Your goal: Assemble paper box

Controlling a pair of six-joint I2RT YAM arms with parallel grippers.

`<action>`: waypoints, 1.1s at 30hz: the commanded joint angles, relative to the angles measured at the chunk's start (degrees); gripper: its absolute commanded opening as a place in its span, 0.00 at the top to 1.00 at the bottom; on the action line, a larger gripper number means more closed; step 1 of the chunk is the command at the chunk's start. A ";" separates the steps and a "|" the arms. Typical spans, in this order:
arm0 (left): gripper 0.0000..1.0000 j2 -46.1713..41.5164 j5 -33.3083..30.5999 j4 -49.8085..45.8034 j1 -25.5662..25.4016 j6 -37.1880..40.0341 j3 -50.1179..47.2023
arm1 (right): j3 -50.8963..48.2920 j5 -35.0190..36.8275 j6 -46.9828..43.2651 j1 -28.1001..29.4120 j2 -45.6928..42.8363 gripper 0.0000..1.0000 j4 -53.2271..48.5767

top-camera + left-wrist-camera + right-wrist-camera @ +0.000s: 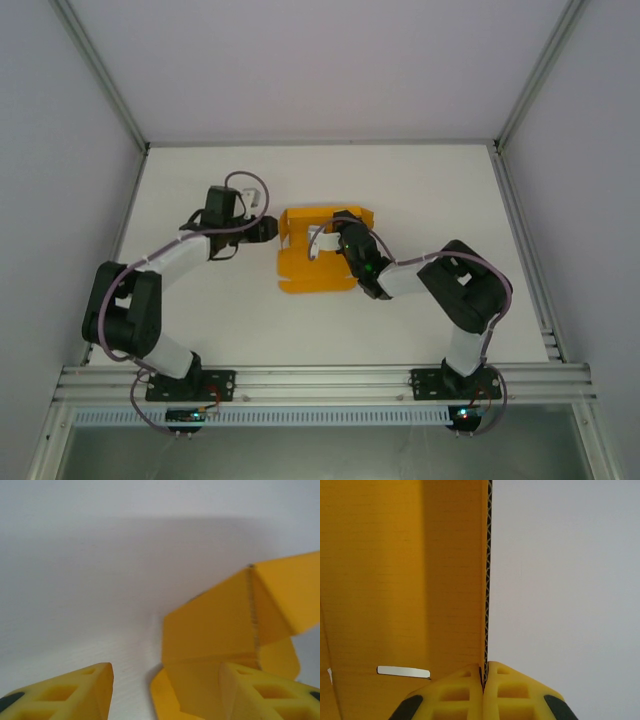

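Paper box [312,270]: lies mid-table, a little left of centre, between the two arms. It is partly folded, with walls standing at the far end and the near panel flat on the white table [430,190].

Material: thin corrugated card; the fluted edge is plain in the right wrist view. Judged light. It should be stiff across each panel and weak at the creases. Expect raised flaps to spring back if you let go, and the whole sheet to slide on the smooth table if you push it unanchored. A hard pinch across the flutes would likely crush it.

Right gripper [483,680]: closed on the edge of an upright wall, with the card pinched between the two pads. A narrow slot [403,671] sits in the panel just left of that pinch.

Left gripper [165,680]: at the box's far left corner, jaws part-way apart. A raised flap stands between them, close against the right finger [265,690], and bare table shows on the other side. You have no grip there yet, as far as can be told.

Where to hold: take flaps by their free edge, pads flat on both faces, and fold along the crease. Treat the right pinch as your anchor. Keep clear of the slot, since a tab probably goes there.
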 commanded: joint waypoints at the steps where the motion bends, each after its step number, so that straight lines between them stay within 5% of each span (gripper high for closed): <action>1: 0.43 -0.94 0.27 4.56 -2.30 2.26 -1.74 | 0.47 0.82 1.79 0.24 -1.00 1.00 -1.55; 19: 0.54 0.62 -13.61 27.90 -9.64 9.73 -12.71 | 0.67 4.64 -0.44 4.35 0.32 1.00 -1.03; 33: 0.62 3.00 -16.10 40.76 -11.35 12.35 -19.15 | -0.87 8.32 -0.36 7.74 -0.13 1.00 -3.90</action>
